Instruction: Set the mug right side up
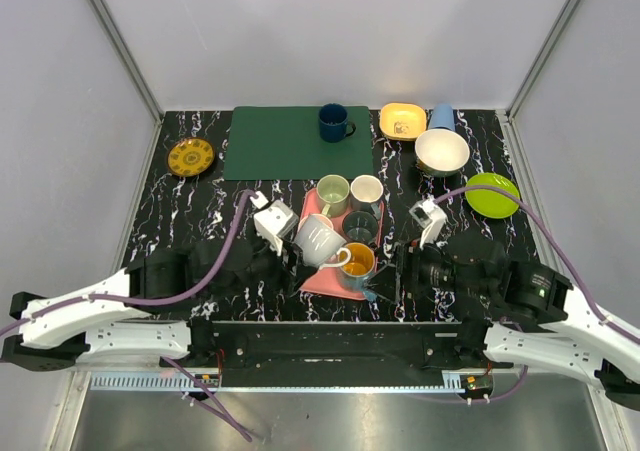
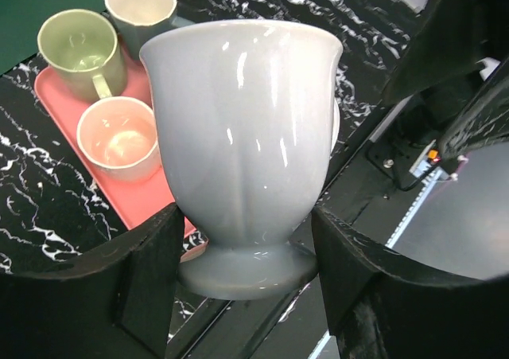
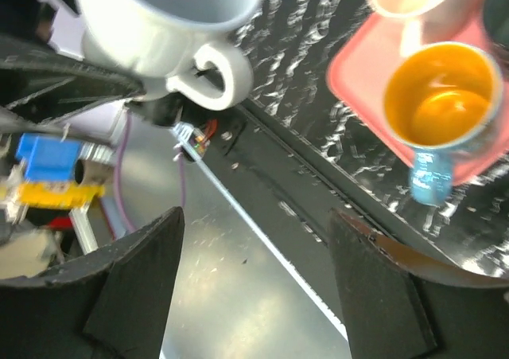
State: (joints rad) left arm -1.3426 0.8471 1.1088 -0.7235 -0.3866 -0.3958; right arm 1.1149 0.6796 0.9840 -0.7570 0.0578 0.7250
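The pale grey footed mug [image 1: 318, 241] hung in the air over the near left part of the pink tray [image 1: 312, 279]. It was tipped well over, neither upside down nor upright. Its mouth faced the right arm's side and its handle [image 3: 220, 74] stuck out toward the near edge. The left gripper [image 2: 245, 216] had it clamped. The two black fingers [image 2: 147, 267] pressed against the narrow lower body just above the flared foot.

The right gripper [image 3: 256, 220] stood close by on the other side with its fingers spread wide and nothing between them. It pointed toward the mug from beside the table's near edge.

On the tray sat a green mug [image 1: 333, 193], a cream cup [image 1: 367, 191], a dark cup [image 1: 360, 226] and, just beside the held mug, a blue mug with an orange inside [image 1: 357, 263].

Farther back lay a green mat [image 1: 290, 143] with a dark blue mug [image 1: 335, 123] on it. To the right were a yellow bowl [image 1: 402, 121], a white bowl [image 1: 442, 151] and a lime plate [image 1: 492, 194].
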